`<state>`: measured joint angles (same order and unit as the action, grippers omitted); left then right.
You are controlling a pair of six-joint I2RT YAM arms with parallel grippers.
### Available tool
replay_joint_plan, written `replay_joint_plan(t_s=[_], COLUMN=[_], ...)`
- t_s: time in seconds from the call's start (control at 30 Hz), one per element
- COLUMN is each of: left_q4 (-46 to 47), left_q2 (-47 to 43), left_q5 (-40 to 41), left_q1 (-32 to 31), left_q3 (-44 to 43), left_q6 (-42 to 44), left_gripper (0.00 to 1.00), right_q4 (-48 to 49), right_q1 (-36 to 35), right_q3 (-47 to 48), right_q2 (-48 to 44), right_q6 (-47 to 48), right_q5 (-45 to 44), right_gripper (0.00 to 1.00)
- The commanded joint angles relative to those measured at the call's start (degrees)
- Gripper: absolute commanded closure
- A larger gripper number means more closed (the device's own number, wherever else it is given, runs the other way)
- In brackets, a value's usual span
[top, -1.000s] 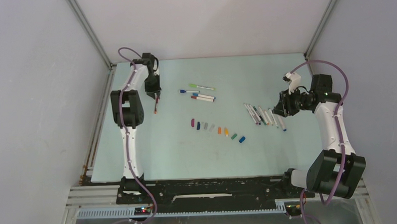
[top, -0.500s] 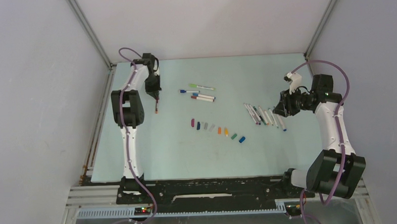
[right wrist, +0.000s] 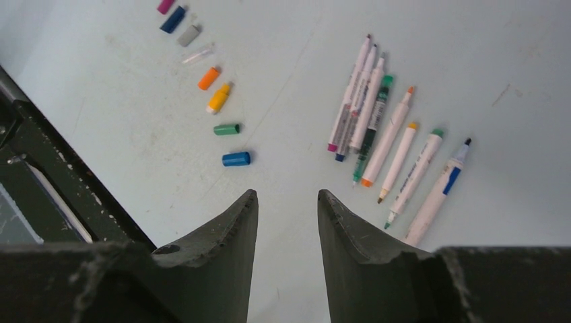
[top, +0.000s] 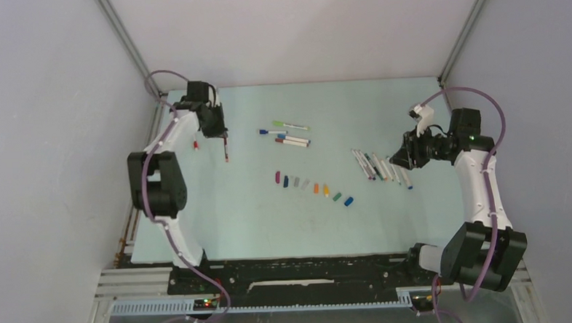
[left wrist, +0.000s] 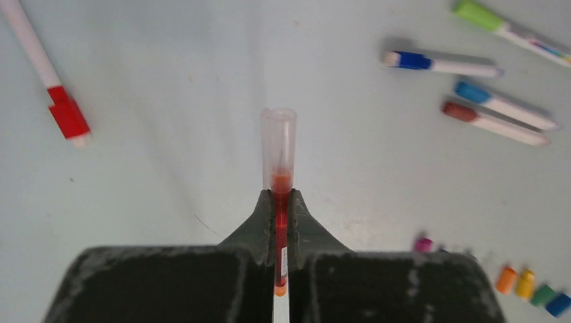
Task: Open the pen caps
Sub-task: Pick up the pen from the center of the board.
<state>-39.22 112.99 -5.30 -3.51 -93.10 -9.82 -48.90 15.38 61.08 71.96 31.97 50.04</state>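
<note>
A red pen point(left wrist: 279, 232) clamped tight in the left tool point(left wrist: 281, 196), its clear cap point(left wrist: 279, 138) on.
The right tool point(right wrist: 286, 198) hangs half open and empty above the uncapped pens point(right wrist: 384, 134); loose caps point(top: 313, 187) lie in a row mid-surface point(top: 256, 221), with capped pens point(top: 289, 134) beyond.

Table surface point(top: 257, 228): broad open strip along the near edge. Obstacles: row of caps point(top: 315, 188) across the centre, four pens point(top: 291, 139) toward the far edge, fanned pens point(top: 376, 166) near the right edge, lone pen point(top: 194, 145) by the far left corner
</note>
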Motion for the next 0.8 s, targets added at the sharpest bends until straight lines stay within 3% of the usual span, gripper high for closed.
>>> replay_joint_plan(t_s=[0.0, 0.17, 0.33, 0.47, 0.63, 0.77], left_q4=[16.77, 32.18, 47.17, 54.95, 65.05, 69.75], left_q2=[-14.41, -26.03, -33.55, -36.65, -36.38, -35.38], left_q5=[-9.25, -15.5, -16.98, -13.99, -7.33, -2.35], left_q1=[-0.3, -3.33, -11.4, -19.91, -29.63, -35.26], left_q3=[13.48, 29.26, 39.82, 43.82, 46.8, 47.32], left_q6=[-8.57, -16.95, -24.45, -28.85, -34.54, -37.05], left_gripper=[1.0, 1.0, 1.0, 1.0, 1.0, 1.0], right_q4=[0.65, 9.09, 21.67, 28.96, 45.11, 53.91], right_q1=[-2.32, -7.83, -18.65, -25.21, -26.59, -27.31], right_q3=[-0.7, -5.86, -10.79, -11.61, -16.22, -18.96], right_q2=[-4.0, -8.75, -8.26, -5.29, -4.19, -4.18], right_q6=[2.33, -1.11, -11.04, -20.48, -38.1, -46.2], right_q5=[7.05, 16.35, 22.37, 20.98, 21.14, 21.43], right_gripper=[0.59, 0.55, 0.5, 0.49, 0.44, 0.37])
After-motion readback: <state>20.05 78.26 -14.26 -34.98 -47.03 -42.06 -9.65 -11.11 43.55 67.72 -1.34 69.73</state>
